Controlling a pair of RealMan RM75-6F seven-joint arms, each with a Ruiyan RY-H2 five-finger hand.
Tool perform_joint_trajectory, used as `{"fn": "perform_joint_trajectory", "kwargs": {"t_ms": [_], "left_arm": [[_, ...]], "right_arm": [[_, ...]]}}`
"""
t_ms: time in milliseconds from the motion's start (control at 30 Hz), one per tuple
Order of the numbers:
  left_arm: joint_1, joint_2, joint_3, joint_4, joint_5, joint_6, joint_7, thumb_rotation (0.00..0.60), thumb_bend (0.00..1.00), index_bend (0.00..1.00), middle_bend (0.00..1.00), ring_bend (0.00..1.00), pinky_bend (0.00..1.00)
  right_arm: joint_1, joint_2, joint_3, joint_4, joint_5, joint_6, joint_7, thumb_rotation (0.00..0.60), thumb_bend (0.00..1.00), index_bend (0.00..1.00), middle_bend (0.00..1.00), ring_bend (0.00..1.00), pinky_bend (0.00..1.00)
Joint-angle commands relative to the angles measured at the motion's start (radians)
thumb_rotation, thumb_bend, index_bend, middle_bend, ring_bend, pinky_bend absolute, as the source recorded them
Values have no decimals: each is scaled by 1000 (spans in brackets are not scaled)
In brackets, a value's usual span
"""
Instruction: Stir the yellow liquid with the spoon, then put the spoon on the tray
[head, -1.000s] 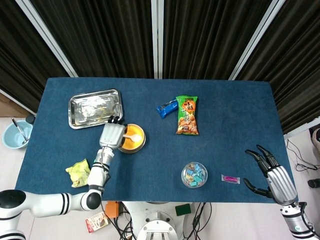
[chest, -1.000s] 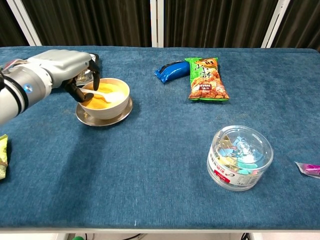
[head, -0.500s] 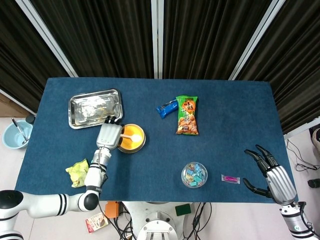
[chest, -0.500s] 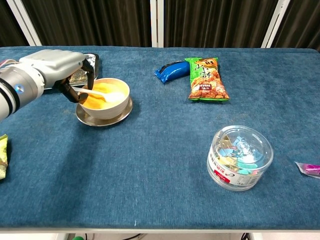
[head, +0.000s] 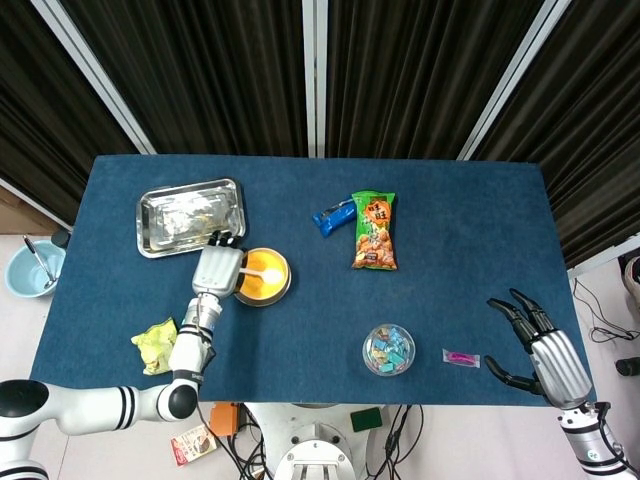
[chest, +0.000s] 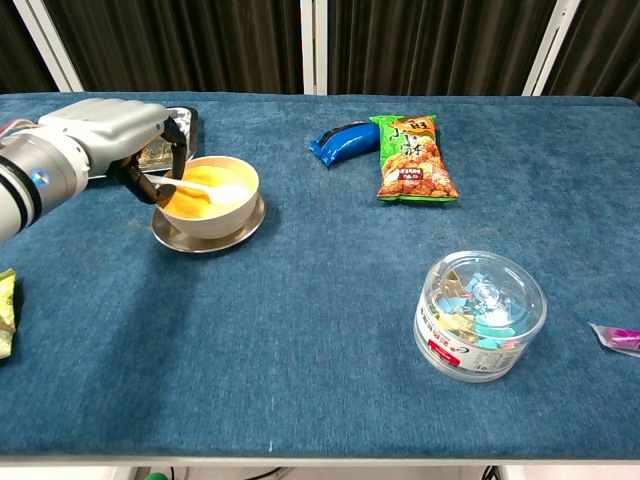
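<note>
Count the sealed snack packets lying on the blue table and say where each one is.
4: a green snack bag near the table's middle, a blue packet touching its left side, a yellow-green packet at the front left edge, and a small pink packet at the front right. More may be hidden.

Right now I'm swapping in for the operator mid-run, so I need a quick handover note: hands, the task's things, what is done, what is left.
Left hand: holds the handle of the white spoon, whose scoop sits in the yellow liquid.
Right hand: open, holding nothing, at the table's near right corner, apart from everything.
Bowl: on a metal saucer, just in front of the tray, which lies at the far left of the table.
Done: spoon grasped and in the liquid; I cannot tell how far the stirring has gone.
Left: finish stirring, lift the spoon out, set it on the tray.
</note>
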Motion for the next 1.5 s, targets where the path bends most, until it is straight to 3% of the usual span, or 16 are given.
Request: {"fn": "perform_joint_trajectory", "kwargs": {"t_ms": [33, 400, 667, 1000, 1500], "left_arm": [[0, -1, -1, 1, -1, 0, -3, 600, 364, 515, 230, 126, 119], [-1, 18, 8, -15, 7, 4, 10, 600, 420, 534, 230, 126, 119], [2, 80, 39, -96, 80, 92, 98, 600, 420, 539, 250, 127, 121], [2, 77, 107, -112, 220, 178, 226, 600, 421, 540, 382, 240, 143], [-24, 71, 113, -102, 265, 178, 396, 600, 423, 552, 514, 337, 158]], "right_arm": [[0, 0, 0, 0, 0, 0, 0, 600, 301, 119, 168, 29, 126], [0, 1, 0, 1, 1, 0, 3, 600, 301, 119, 168, 28, 126], [0, -3, 1, 10, -2, 5, 14, 600, 300, 119, 169, 28, 126], [-2, -9, -1, 21, -6, 13, 24, 600, 295, 119, 168, 28, 126], [-9, -12, -3, 29, -3, 20, 30, 600, 294, 119, 168, 28, 126]]}}
